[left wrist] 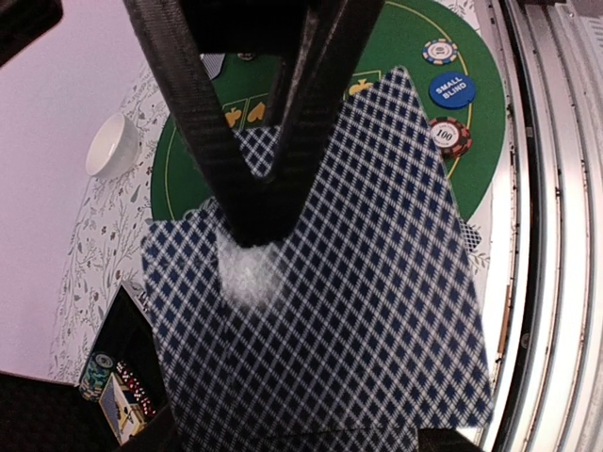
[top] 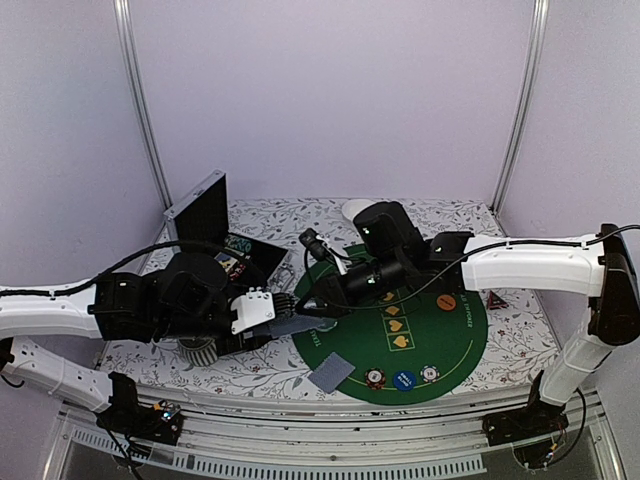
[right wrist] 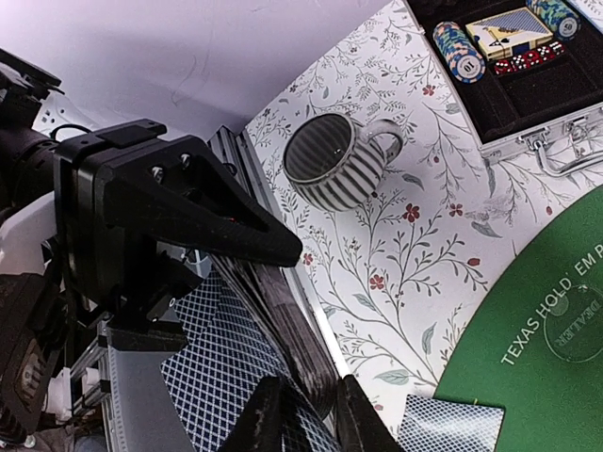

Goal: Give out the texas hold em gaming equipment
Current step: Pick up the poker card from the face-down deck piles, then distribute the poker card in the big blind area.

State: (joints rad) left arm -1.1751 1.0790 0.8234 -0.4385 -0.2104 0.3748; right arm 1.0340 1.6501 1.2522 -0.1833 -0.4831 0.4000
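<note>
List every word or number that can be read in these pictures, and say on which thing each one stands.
"SMALL BLIND": on the blue button.
"100": on the reddish-brown chip.
"TEXAS HOLD' EM P": along the rim of the green mat, cut off by the picture's edge.
"DEALER": on the pale clear disc.
Print on the white-and-blue chip: too faint to read.

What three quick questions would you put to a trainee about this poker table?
1. True or false: the left gripper holds playing cards.
2. What is printed on the blue button? A) Small Blind B) Dealer C) Big Blind
3. Fill in: the striped mug stands on the ____ tablecloth, off the green poker mat.
Key: 1 true; 2 A; 3 floral.
</note>
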